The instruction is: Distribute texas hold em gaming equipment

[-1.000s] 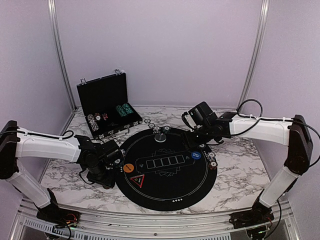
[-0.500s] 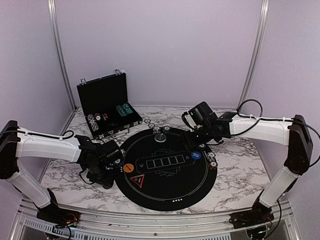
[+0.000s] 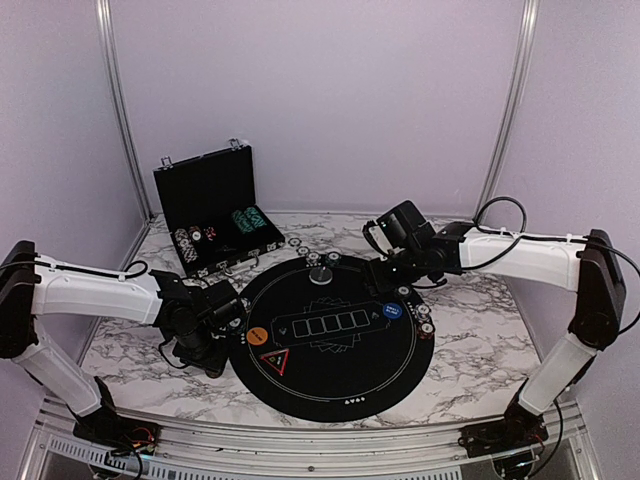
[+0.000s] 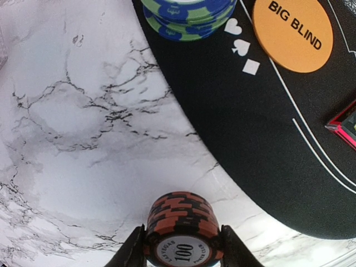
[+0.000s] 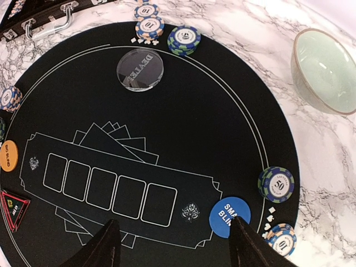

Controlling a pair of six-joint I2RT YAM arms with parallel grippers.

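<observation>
Left of the mat [image 4: 267, 139], an orange chip stack [image 4: 181, 214] is being clamped by the left gripper [image 4: 182, 249], probably for placing, the right gripper [image 5: 175, 245] being held apart.

Colours & patterns, poker setup
100 chip stack [image 4: 181, 222]: red-orange w/ blk edge stripes, wht centre. 2nd chip stack [image 4: 189, 14]: blue w/ green stripes. Big-blind disc [image 4: 292, 33]: orange, blk lettering. Small-blind disc [image 5: 229, 217]: blue, wht lettering. Dealer disc [image 5: 139, 68]: clear-grey. Mat [image 5: 211, 111]: blk, wht line markings. Table [image 4: 72, 139]: wht marble, grey-blk veins. Bowl [image 5: 325, 69]: pale green. Case [image 3: 205, 185]: blk.
</observation>
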